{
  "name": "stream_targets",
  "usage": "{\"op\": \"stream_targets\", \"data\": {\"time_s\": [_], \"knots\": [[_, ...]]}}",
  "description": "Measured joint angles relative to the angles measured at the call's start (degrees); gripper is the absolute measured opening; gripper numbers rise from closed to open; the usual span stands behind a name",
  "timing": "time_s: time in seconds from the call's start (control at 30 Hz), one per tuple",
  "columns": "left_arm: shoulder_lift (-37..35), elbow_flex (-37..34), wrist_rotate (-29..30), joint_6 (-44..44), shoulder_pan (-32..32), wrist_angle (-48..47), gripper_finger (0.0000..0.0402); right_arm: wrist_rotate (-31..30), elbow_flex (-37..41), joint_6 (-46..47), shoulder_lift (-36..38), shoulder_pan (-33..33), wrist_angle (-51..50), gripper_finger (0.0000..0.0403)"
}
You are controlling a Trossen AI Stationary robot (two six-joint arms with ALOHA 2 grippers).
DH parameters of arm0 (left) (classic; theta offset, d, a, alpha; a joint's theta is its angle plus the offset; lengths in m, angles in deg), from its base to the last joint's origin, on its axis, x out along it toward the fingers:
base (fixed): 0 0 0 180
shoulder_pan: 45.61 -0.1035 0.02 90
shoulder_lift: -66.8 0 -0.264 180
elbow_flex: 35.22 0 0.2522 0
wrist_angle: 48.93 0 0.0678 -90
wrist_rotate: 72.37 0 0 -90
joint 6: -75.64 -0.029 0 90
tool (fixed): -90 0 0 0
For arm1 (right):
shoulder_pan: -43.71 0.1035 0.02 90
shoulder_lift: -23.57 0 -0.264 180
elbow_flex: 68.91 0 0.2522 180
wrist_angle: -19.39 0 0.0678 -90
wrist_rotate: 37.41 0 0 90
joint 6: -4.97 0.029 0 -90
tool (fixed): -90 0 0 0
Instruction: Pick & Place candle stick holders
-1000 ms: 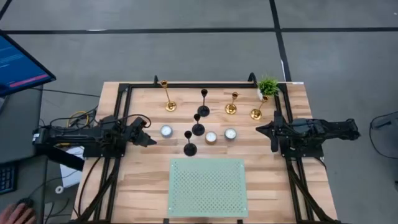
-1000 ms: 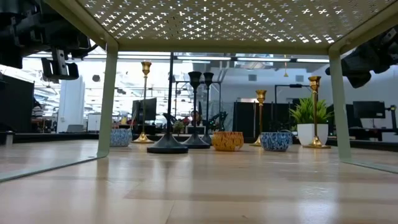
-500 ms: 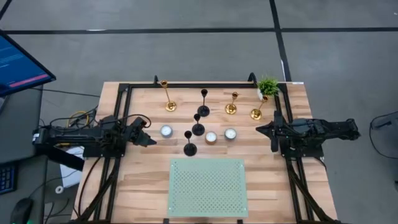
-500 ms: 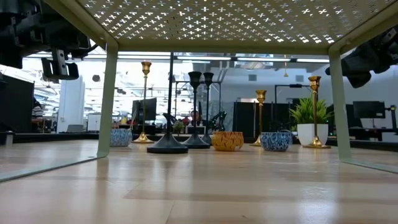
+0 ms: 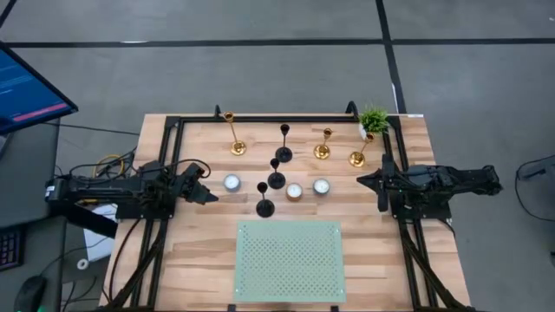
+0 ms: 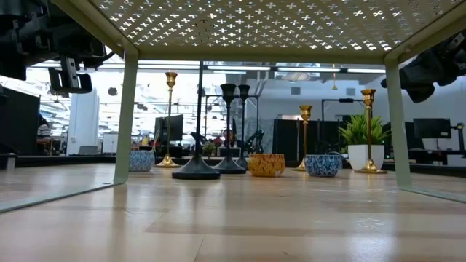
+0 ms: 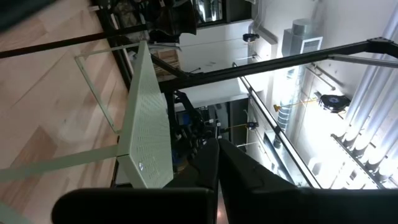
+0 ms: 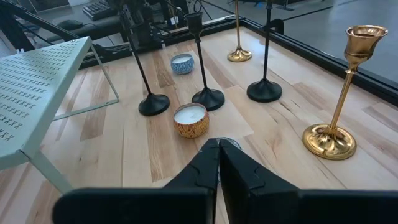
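Left tool (image 5: 211,198) and right tool (image 5: 362,180) both closed, empty, at bench (image 5: 199,251) edges. Six candle stick holders (image 5: 276,179) stand untouched at far centre.

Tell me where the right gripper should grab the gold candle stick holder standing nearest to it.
Grip the gold candle stick holder at mid-stem, coming level from the right gripper's side. It stands upright on a wide round base, and its slim stem is the only part narrow enough for the jaws. The potted plant stands close behind it, so probably keep the approach low.
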Motion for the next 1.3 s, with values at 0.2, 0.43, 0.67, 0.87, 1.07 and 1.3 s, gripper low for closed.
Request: {"op": "stream_targets", "data": {"time_s": [0.2, 0.43, 0.67, 0.87, 1.07, 1.3], "knots": [[0.0, 0.0, 0.0, 0.0, 0.0, 0.0, 0.0008, 0.0, 0.0, 0.0, 0.0, 0.0, 0.0, 0.0006], [0.0, 0.0, 0.0, 0.0, 0.0, 0.0, 0.0008, 0.0, 0.0, 0.0, 0.0, 0.0, 0.0, 0.0006], [0.0, 0.0, 0.0, 0.0, 0.0, 0.0, 0.0008, 0.0, 0.0, 0.0, 0.0, 0.0, 0.0, 0.0006], [0.0, 0.0, 0.0, 0.0, 0.0, 0.0, 0.0008, 0.0, 0.0, 0.0, 0.0, 0.0, 0.0, 0.0006], [0.0, 0.0, 0.0, 0.0, 0.0, 0.0, 0.0008, 0.0, 0.0, 0.0, 0.0, 0.0, 0.0, 0.0006], [0.0, 0.0, 2.6, 0.0, 0.0, 0.0, 0.0008, 0.0, 0.0, 0.0, 0.0, 0.0, 0.0, 0.0006]]}}
